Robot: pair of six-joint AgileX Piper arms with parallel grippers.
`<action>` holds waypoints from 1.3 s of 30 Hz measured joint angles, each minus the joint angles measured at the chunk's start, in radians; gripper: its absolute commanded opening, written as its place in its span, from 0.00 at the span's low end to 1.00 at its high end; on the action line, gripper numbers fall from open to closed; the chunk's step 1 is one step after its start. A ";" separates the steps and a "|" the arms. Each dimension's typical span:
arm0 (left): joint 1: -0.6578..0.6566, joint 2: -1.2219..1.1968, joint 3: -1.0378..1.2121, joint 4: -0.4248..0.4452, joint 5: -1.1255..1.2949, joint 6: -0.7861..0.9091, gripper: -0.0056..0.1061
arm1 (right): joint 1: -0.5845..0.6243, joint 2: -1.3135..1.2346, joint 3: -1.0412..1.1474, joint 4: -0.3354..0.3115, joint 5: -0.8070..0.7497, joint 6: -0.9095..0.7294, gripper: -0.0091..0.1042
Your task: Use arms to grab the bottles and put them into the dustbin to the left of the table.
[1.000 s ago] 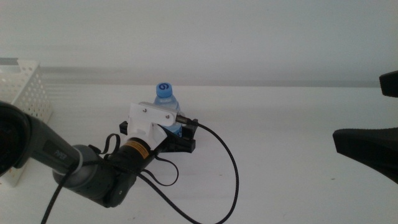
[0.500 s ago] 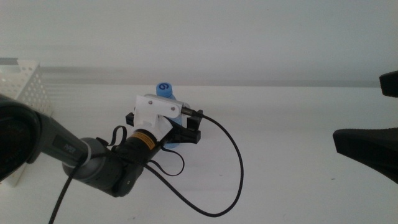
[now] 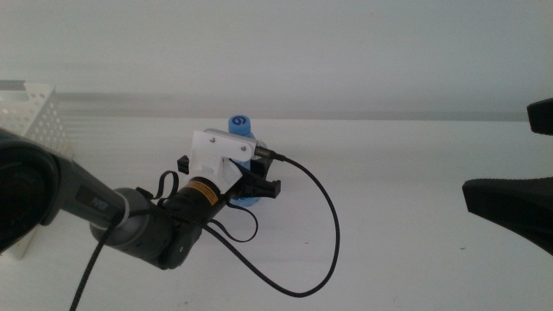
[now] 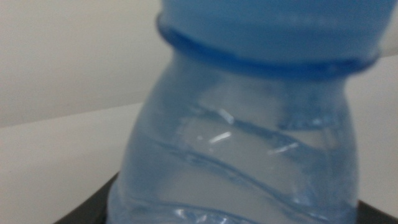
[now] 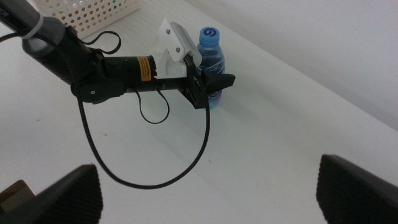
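Left gripper [image 5: 208, 87], jaws straddling the water bottle [image 5: 212, 56], grip unconfirmed; an off-centre squeeze may topple it.

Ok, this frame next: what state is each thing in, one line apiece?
Water bottle: upright on the table, blue cap on, between the left gripper's jaws.
Left gripper: around the bottle's lower body; a firm grip cannot be confirmed.
Right gripper: open, jaws wide apart, waiting off to the right, holding nothing.
Dustbin: upright at the table's left end; inside hidden.
Table: bottle on it.
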 measured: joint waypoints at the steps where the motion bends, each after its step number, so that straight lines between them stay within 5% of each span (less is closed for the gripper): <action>1: 0.000 0.000 0.000 -0.002 0.000 0.000 0.15 | 0.000 0.000 0.000 0.000 0.000 0.000 0.89; 2: 0.000 0.000 0.000 -0.006 0.000 0.000 0.03 | 0.000 0.000 0.000 0.000 0.000 0.000 0.89; 15: 0.000 -0.271 0.277 -0.043 0.083 0.000 0.03 | 0.000 0.000 0.000 0.000 0.000 0.000 0.89; 29: 0.057 -0.979 0.221 -0.117 1.033 0.191 0.03 | 0.000 0.000 0.000 0.000 0.000 0.000 0.89; 39: 0.323 -0.961 -0.088 -0.061 1.638 0.371 0.03 | 0.000 0.000 0.000 0.000 0.000 0.000 0.89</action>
